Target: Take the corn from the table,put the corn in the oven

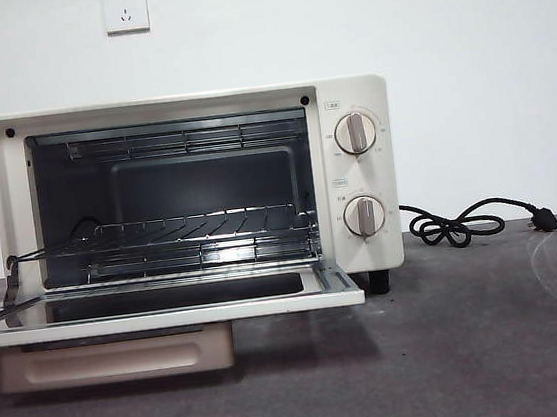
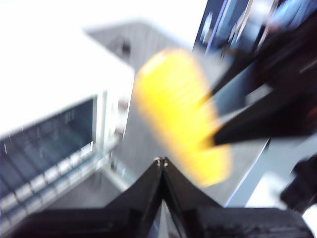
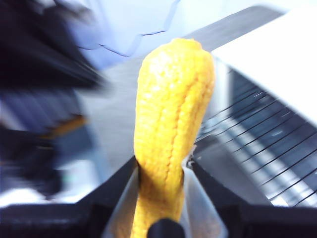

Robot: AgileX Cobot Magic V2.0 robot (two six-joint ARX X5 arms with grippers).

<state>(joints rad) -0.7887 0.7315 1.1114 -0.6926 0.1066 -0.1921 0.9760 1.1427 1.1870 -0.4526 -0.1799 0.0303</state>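
Between your right gripper [image 3: 159,171] jaws, corn [image 3: 171,124] clamped, oven [image 1: 196,193] writing unreadable, left gripper [image 2: 161,161] jaws closed empty.

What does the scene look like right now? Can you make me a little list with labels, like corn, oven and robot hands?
corn: glossy yellow bumpy toy corn cob, held off the table, not in the front view
right gripper: shut on the corn
left gripper: jaws together, empty, near the corn
oven: cream-white boxy toaster oven, glass door folded down open
inside oven: wire rack, no corn on it yet
table: dark grey mottled table
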